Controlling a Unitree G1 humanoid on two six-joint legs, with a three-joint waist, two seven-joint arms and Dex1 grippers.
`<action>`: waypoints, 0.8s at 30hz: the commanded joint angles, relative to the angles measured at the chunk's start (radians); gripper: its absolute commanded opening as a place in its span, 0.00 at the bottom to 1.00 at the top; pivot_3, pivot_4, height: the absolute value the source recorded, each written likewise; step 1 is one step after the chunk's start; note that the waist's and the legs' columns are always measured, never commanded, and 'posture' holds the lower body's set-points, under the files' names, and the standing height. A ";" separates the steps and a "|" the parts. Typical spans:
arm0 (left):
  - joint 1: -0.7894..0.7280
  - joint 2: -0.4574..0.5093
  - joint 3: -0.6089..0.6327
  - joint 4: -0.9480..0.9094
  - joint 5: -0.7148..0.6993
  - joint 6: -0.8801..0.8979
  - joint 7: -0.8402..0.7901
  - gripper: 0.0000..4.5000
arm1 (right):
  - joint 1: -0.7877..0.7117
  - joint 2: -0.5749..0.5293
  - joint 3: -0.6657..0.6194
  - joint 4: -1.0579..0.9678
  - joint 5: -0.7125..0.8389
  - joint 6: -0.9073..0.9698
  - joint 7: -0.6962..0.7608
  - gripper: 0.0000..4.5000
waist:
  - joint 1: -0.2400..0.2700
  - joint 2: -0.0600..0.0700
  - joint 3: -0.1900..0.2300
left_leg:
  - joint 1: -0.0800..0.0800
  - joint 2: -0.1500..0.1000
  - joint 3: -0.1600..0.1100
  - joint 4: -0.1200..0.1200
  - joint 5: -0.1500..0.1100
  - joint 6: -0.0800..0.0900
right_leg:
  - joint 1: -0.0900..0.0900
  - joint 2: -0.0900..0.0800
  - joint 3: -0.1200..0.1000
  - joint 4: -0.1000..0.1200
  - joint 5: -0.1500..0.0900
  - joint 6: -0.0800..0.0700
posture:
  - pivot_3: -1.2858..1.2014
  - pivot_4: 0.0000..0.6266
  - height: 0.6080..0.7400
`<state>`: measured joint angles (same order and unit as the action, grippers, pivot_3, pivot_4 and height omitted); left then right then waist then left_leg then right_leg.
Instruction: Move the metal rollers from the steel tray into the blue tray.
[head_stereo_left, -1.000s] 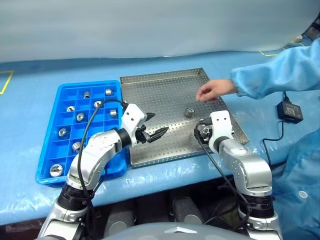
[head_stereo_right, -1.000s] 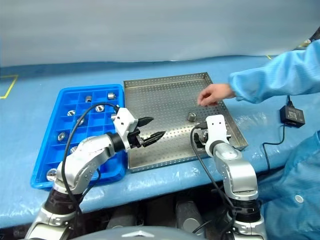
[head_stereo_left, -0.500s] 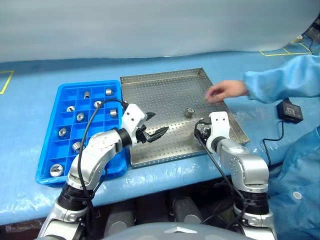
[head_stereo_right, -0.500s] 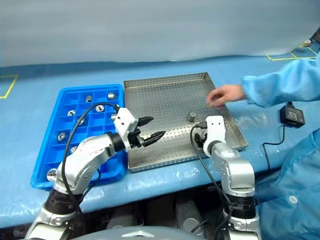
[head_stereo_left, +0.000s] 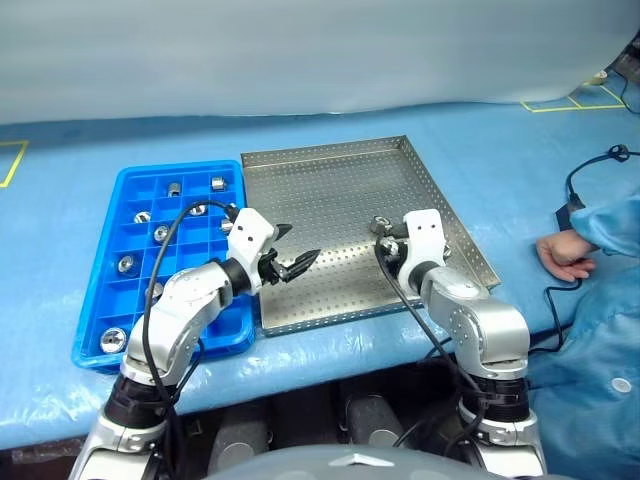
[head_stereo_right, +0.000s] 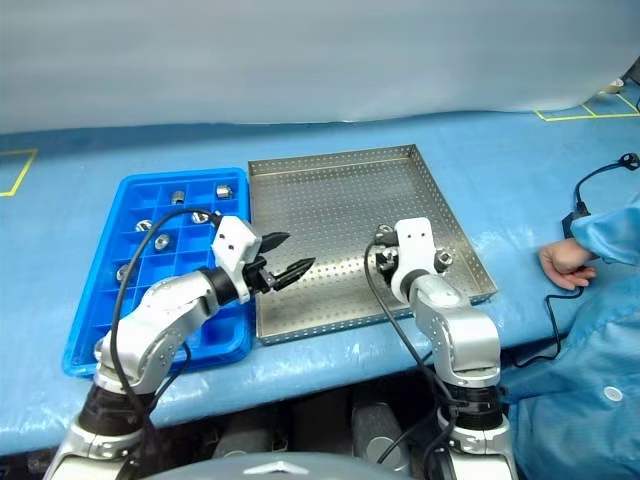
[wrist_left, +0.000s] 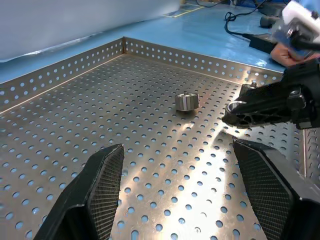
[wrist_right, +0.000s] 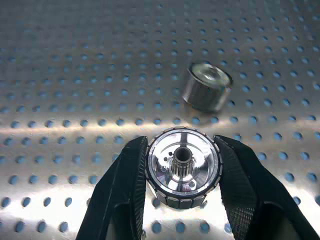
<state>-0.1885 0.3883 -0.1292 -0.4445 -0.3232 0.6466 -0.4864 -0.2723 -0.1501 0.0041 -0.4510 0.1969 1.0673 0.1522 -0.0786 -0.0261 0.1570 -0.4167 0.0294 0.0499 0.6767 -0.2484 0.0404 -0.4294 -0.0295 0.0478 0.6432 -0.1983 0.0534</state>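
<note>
Several rollers (head_stereo_left: 160, 234) already in blue tray (head_stereo_left: 98, 250); right gripper (wrist_right: 181, 172) jaws clamped on a roller over steel tray (head_stereo_left: 330, 180); two loose rollers remain there; left gripper (head_stereo_left: 290, 252) jaws open, empty.

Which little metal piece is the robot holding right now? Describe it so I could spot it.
Find the steel tray right of the blue tray. Near its right edge, the right hand is shut on one roller. Another roller lies loose on the tray just beyond; the held one sits between two black fingers.
</note>
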 joint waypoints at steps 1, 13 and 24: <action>0.055 0.021 0.063 -0.129 0.009 0.048 0.066 0.84 | -0.073 -0.019 0.092 -0.057 0.066 -0.088 0.128 0.38 | 0.002 0.000 0.000 | 0.000 0.000 0.000 0.000 0.000 0.000 | 0.000 0.000 0.000 0.000 0.000 0.000 | 0.52 0.24 1.00; 0.238 0.063 0.258 -0.338 0.113 0.234 0.282 0.84 | -0.323 0.083 0.309 0.312 0.073 -0.316 0.327 0.38 | 0.072 0.000 0.001 | 0.001 0.000 -0.002 -0.003 0.001 -0.001 | 0.000 0.000 -0.003 0.000 0.000 -0.002 | 0.58 0.24 1.00; 0.333 0.060 0.227 -0.420 0.147 0.290 0.309 0.84 | -0.430 0.212 0.383 0.591 0.021 -0.540 0.426 0.38 | 0.124 0.000 0.001 | 0.003 0.000 -0.003 -0.011 0.004 -0.007 | 0.000 -0.001 -0.006 -0.001 -0.002 -0.005 | 0.62 0.24 1.00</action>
<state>0.1456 0.4496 0.1056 -0.8240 -0.1935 0.9378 -0.1878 -0.6746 0.0471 0.3866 0.1371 0.2227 0.5732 0.5597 0.0458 -0.0261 0.1575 -0.4138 0.0296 0.0458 0.6648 -0.2443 0.0329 -0.4297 -0.0303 0.0412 0.6423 -0.2004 0.0472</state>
